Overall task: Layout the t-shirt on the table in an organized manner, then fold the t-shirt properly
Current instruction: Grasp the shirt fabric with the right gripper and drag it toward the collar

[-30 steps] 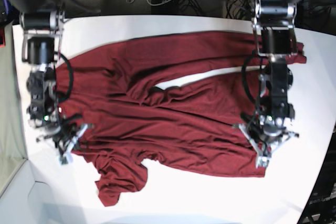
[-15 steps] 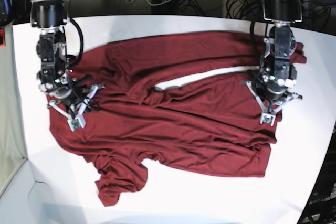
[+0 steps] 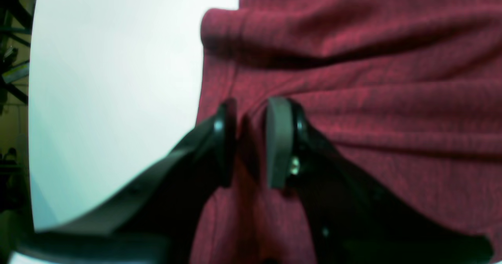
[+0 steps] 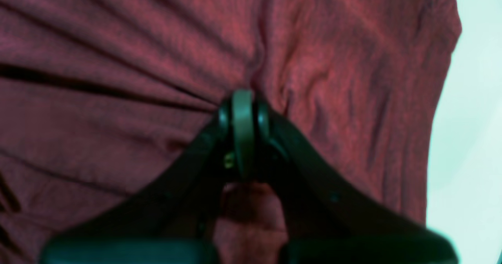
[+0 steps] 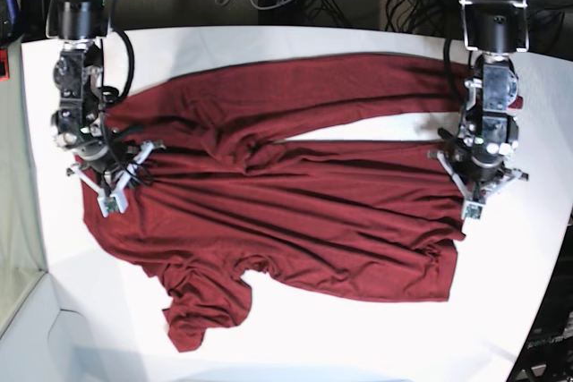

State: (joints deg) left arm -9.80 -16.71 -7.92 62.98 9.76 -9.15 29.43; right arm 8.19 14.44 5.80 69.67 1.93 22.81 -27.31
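With the maroon t-shirt (image 5: 277,203) lying rumpled across the white tabletop (image 5: 295,40), the right gripper (image 5: 109,187) pinches its right edge with jaws shut and the left gripper (image 5: 474,199) nips its left edge with narrowly parted jaws, so spreading seems underway and next calls for pulling outward.

The base view is evenly and brightly lit from above, so the table (image 5: 295,337) reads near-white with mild glare, and the shirt (image 5: 295,212) shows crisp, dark fold shadows, while the background past the table's far edge is dim. Both wrist views are soft and low in contrast: the gripper (image 3: 251,138) fingers up close are blurred and almost black, the shirt weave only roughly resolved. In them the table (image 3: 117,79) is washed out with a greenish-cyan tint, and the edges bend with wide-angle distortion.
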